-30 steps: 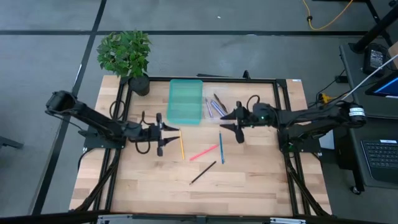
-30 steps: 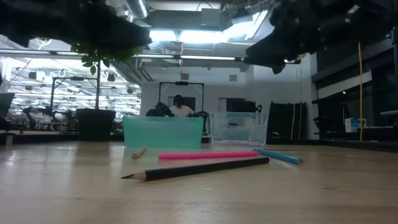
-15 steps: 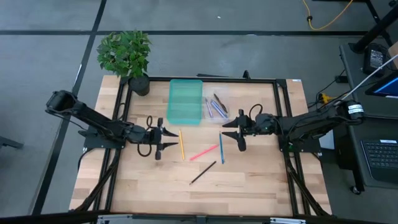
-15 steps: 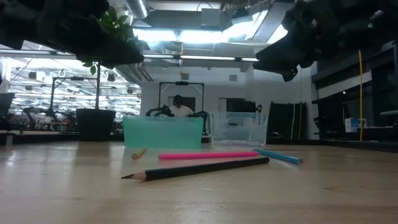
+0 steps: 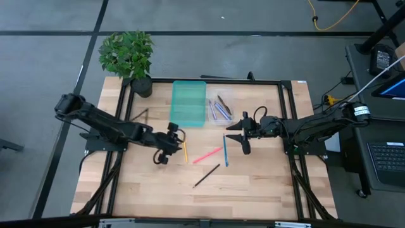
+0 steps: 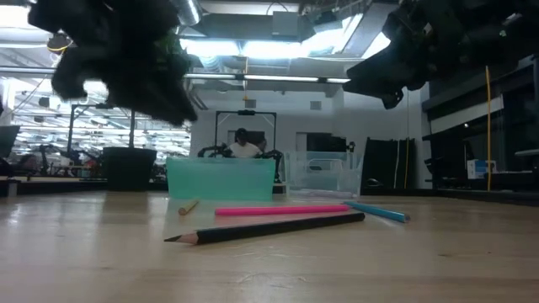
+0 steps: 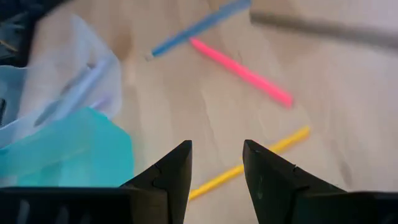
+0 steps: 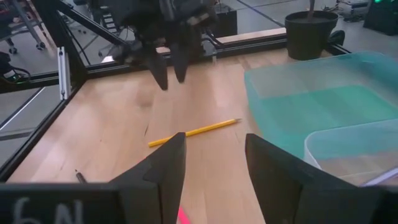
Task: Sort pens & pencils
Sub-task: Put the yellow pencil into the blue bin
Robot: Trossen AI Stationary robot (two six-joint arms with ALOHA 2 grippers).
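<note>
The desk (image 5: 253,190) is a light wooden top inside a black frame. A potted plant (image 5: 128,57) is placed at its far left corner. A teal tray (image 5: 189,102) is set at the far middle of the desk, and a clear tray (image 5: 218,109) is set touching its right side; a few pens or pencils are seen inside the clear tray, but their number cannot be told.

The left arm is extended from the left edge toward the middle. The left hand (image 5: 166,145) is held above the desk just beside the yellow pencil (image 5: 184,147), with its fingers (image 7: 171,177) apart and nothing between them. The right arm is extended from the right edge. The right hand (image 5: 242,132) is held above the desk near the blue pen (image 5: 224,150), with its fingers (image 8: 163,171) apart and nothing gripped.

Four loose sticks are laid on the bare wood in front of the trays. The yellow pencil is laid farthest left. The pink pen (image 5: 207,155) is laid slantwise in the middle, between the yellow pencil and the blue pen. The black pencil (image 5: 206,175) is laid nearest the front edge, apart from the others.
</note>
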